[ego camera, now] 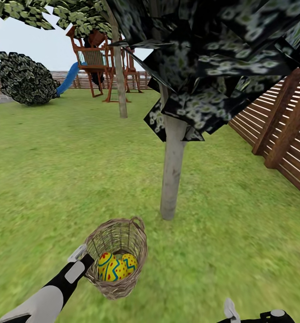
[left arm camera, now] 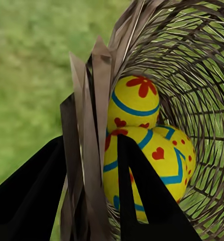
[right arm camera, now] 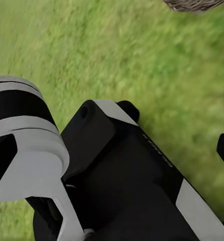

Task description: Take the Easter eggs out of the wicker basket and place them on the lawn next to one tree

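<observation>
Left gripper (left arm camera: 99,201) jaws clamped the wicker basket (ego camera: 118,255) rim at nine o'clock; Easter eggs (ego camera: 115,266) looked smooth, rigid, roll-prone — grip each across its middle; right jaws' state unclear.

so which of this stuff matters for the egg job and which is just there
Job:
- eggs, inside the basket
- basket, left fingers clamped on its rim
- tree, just beyond the basket
- lawn

Just there:
- fence
- play tower with slide
- round bush
- farther tree
</observation>
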`<state>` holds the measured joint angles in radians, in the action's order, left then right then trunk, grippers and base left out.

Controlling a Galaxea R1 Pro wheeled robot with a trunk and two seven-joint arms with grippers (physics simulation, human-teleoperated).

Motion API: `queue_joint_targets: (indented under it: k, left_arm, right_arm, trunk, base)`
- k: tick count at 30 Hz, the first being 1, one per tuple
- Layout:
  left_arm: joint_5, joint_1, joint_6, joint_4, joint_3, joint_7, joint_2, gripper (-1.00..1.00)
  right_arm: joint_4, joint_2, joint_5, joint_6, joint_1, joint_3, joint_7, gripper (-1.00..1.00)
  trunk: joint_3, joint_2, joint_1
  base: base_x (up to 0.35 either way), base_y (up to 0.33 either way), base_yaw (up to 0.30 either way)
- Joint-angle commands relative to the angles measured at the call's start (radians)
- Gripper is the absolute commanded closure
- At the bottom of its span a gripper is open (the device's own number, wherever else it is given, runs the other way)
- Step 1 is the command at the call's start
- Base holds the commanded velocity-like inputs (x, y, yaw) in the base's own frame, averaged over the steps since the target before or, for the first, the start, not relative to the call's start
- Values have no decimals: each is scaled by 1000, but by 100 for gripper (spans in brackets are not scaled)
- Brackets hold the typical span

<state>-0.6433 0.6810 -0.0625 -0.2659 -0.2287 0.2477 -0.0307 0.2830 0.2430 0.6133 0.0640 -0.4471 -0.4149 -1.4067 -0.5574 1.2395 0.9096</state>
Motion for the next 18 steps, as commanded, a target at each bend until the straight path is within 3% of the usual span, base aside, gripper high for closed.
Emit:
queue_joint_targets:
  k: [1, 6, 18]
  left_arm:
    - [-9, 0, -5, -3, 0, 4, 0, 100]
    - [-9, 0, -4, -3, 0, 4, 0, 100]
    - [-9, 0, -4, -3, 0, 4, 0, 100]
  right_arm:
    - [0, -1, 10, 7, -1, -9, -3, -100]
    - [0, -2, 10, 7, -1, -9, -3, -100]
    - [1, -1, 9, 7, -1, -9, -3, -100]
  trunk:
    - [-1, 1, 0]
    - [-1, 1, 0]
    - [-38, 85, 46]
  base:
    - [278, 0, 0]
    - [129, 0, 0]
    - [0, 0, 0]
